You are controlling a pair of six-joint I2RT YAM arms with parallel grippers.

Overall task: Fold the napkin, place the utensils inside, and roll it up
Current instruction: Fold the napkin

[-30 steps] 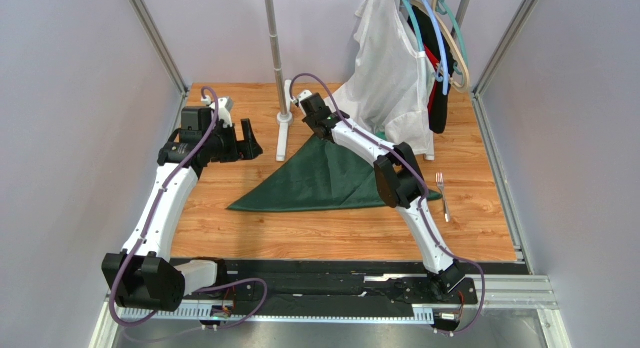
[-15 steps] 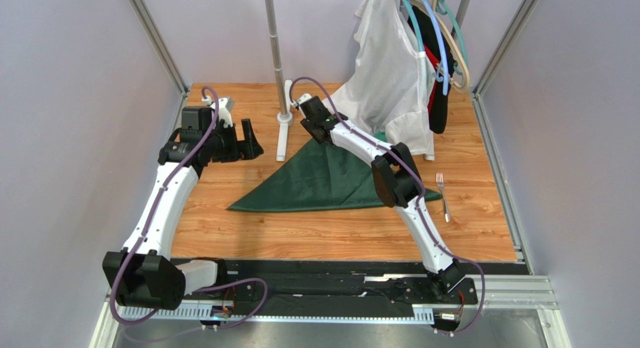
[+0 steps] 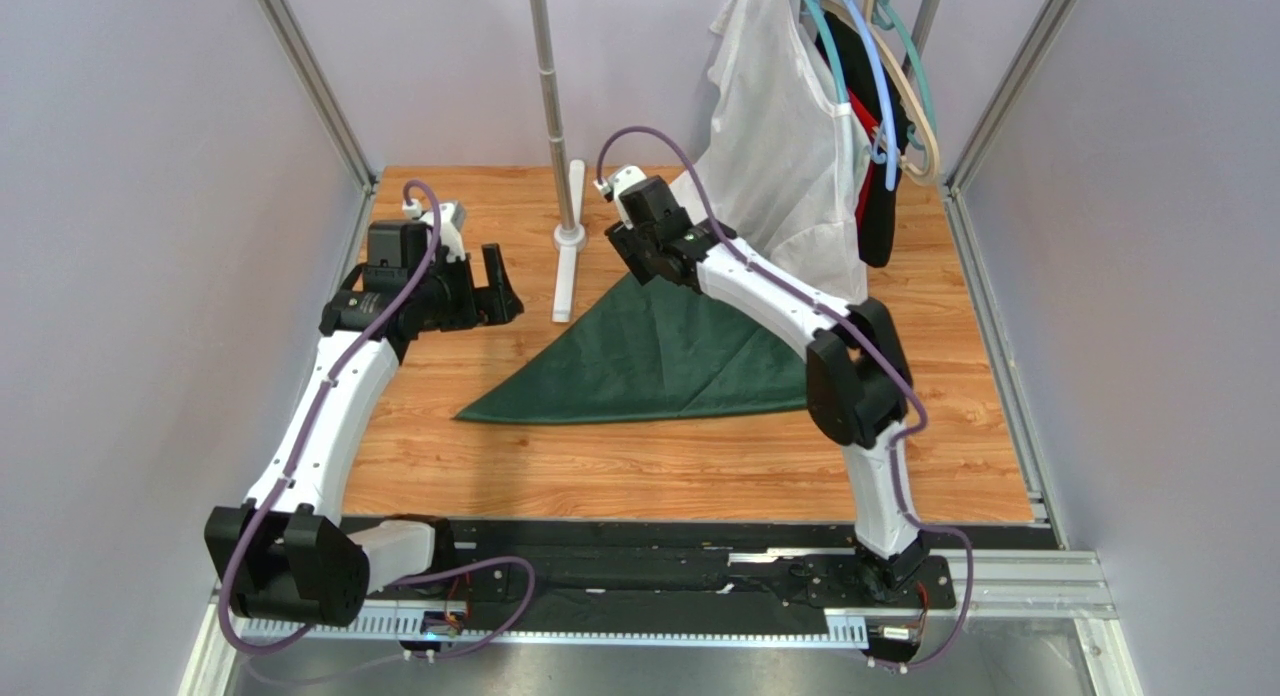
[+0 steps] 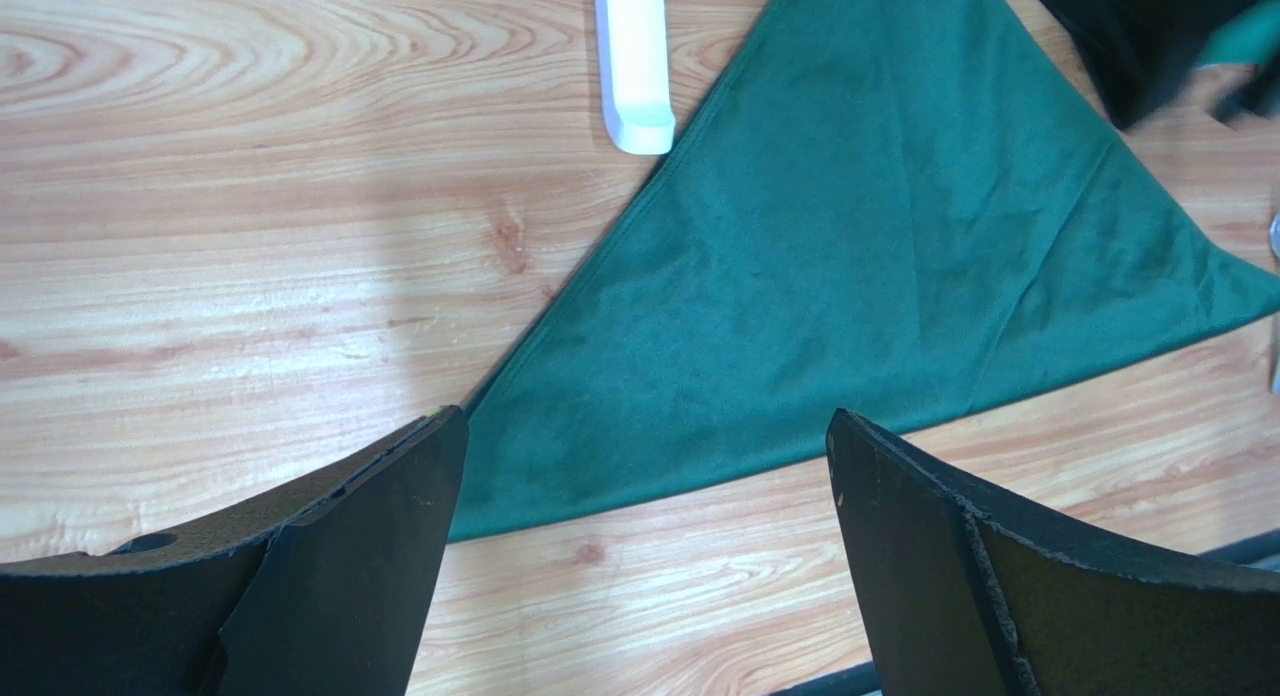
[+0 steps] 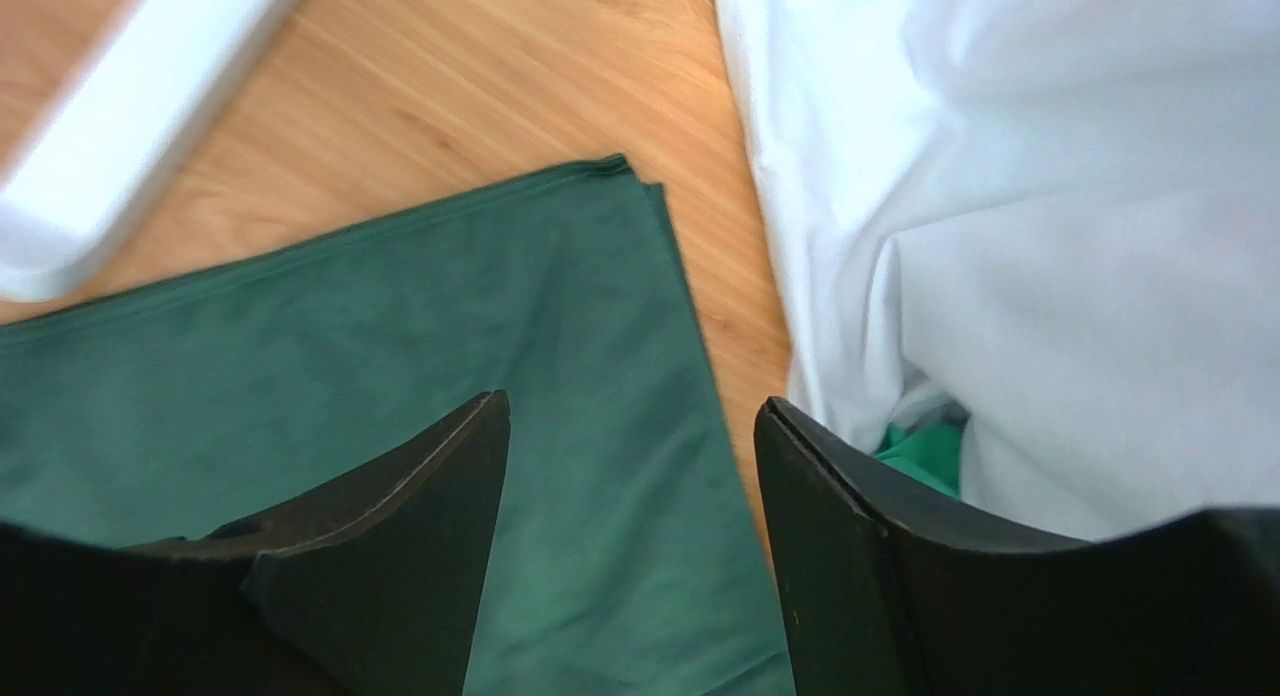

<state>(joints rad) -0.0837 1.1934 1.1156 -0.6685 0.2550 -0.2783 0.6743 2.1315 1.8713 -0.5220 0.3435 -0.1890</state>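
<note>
Napkin [image 3: 661,359] lies flat on the wood table [image 3: 451,471], folded to a dark green triangle. Its long edge faces the arm bases and its peak points to the far side. At the peak the right wrist view shows two cloth edges lying one on the other. The triangle's right corner is hidden in the top view by the right arm's elbow.

Right claw [image 3: 643,261] hangs over the peak, its fingers parted with nothing between them. Below the gap are green cloth and a strip of bare wood. From its own camera the claw [image 5: 631,411] has the napkin under its left finger and the white garment [image 5: 1052,201] past its right one. A scrap of brighter green cloth [image 5: 924,456] shows under the garment's hem.

Left claw [image 3: 496,284] stands well left of the napkin, over bare wood, its fingers spread wide and holding nothing. Its camera looks across the napkin's left slope and long edge.

Just left of the peak lies the white stand foot [image 3: 567,284], close to the slope; whether it touches I cannot tell. The pole [image 3: 556,111] rises from its middle. The white garment hangs from hangers [image 3: 887,81] at the far right.
</note>
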